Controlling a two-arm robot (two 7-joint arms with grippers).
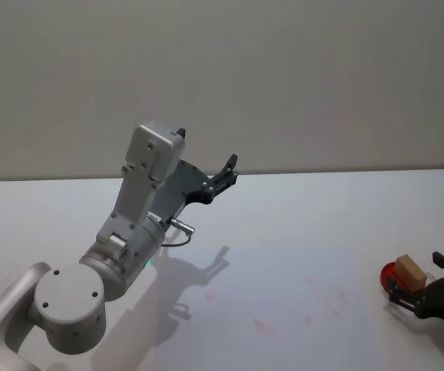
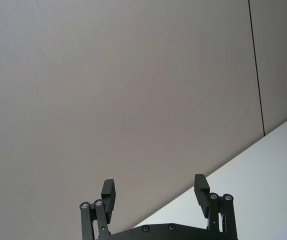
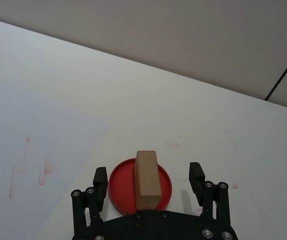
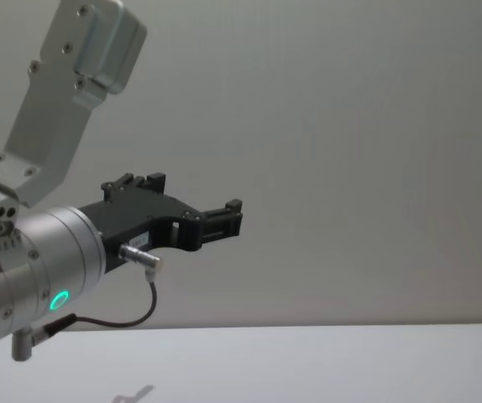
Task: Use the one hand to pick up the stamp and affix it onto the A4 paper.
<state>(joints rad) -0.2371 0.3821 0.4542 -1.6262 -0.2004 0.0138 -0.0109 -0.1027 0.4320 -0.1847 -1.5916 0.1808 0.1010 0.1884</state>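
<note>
- Down at the right edge of the head view, the right gripper (image 3: 148, 178) sits low over the white table (image 1: 299, 224), with its jaws spread wide and gripping nothing.
- Between those jaws stands the stamp (image 1: 410, 271), a tan wooden block set upright on a red round pad (image 3: 117, 189).
- Its black fingers (image 3: 100, 179) flank the pad on either side, and a clear gap shows between each one and the wooden block.
- Faint red smudges (image 3: 24, 159) mark the tabletop nearby, on the robot's left of the pad.
- Well apart from the stamp, the left gripper (image 2: 154, 186) is held high above the table on its silver arm, aimed toward the plain wall (image 2: 133, 90).
- Its jaws are likewise parted and empty.
- A green light (image 4: 57, 300) glows on the left arm's cylindrical wrist.
</note>
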